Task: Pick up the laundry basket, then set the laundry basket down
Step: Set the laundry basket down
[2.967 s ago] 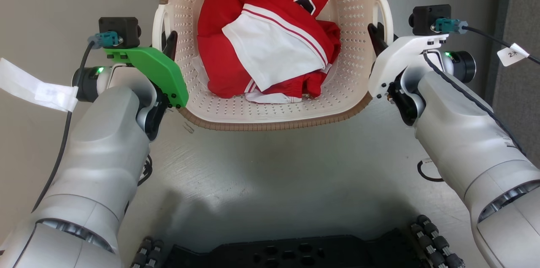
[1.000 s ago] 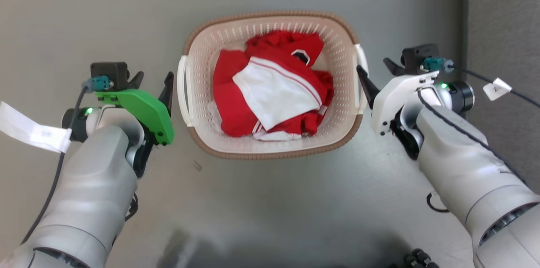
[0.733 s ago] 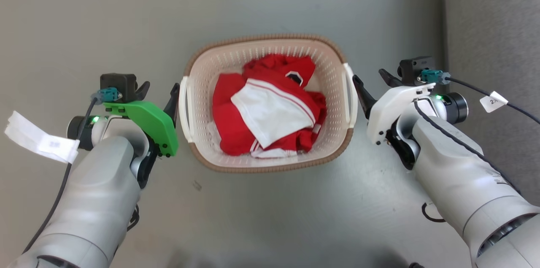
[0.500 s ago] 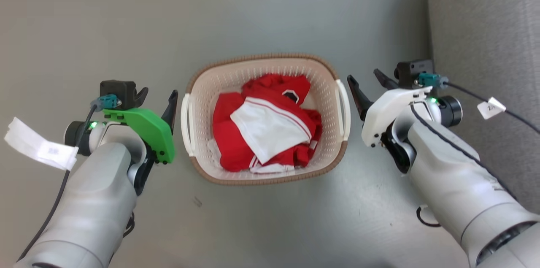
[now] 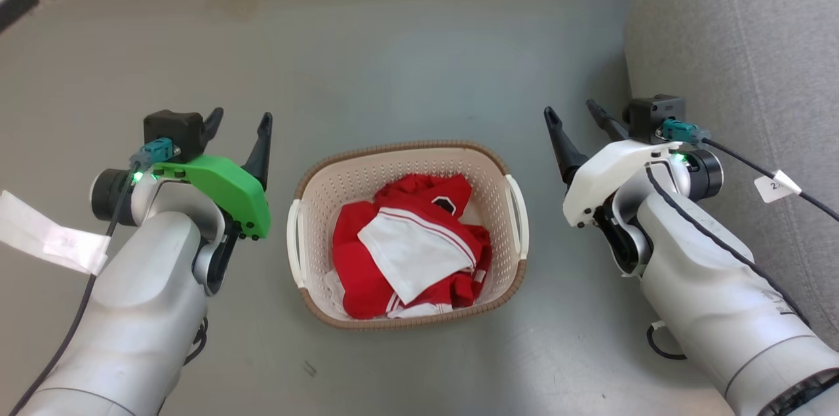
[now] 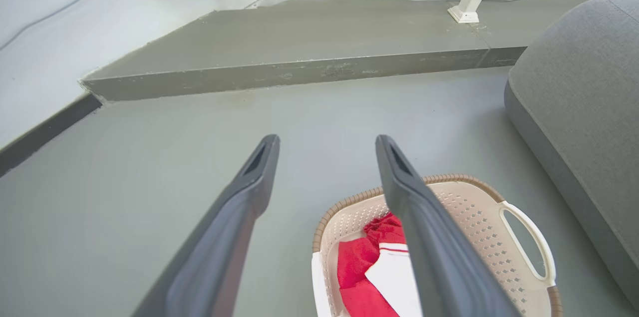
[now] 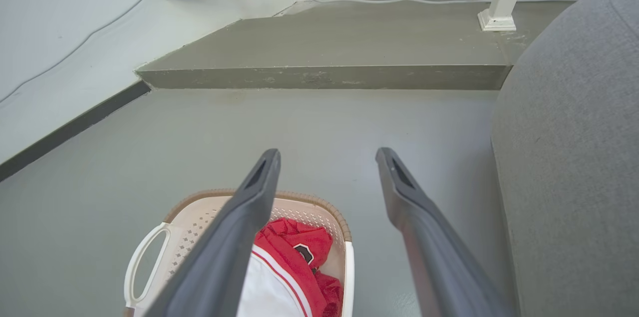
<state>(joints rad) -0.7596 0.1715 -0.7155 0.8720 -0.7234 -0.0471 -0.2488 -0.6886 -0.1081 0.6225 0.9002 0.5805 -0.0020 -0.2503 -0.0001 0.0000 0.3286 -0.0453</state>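
Both the left hand and right hand hover released, flanking the laundry basket.

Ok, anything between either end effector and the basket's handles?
Nothing visible. The left end effector and right end effector hang open either side of the basket, apart from it, with only floor between. The grey cushion lies outside the right one, not in the path.

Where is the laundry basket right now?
In the head view, the laundry basket sits on the grey floor at lower centre, between the open left gripper and right gripper, touching neither; a grey fabric cushion lies to its right.
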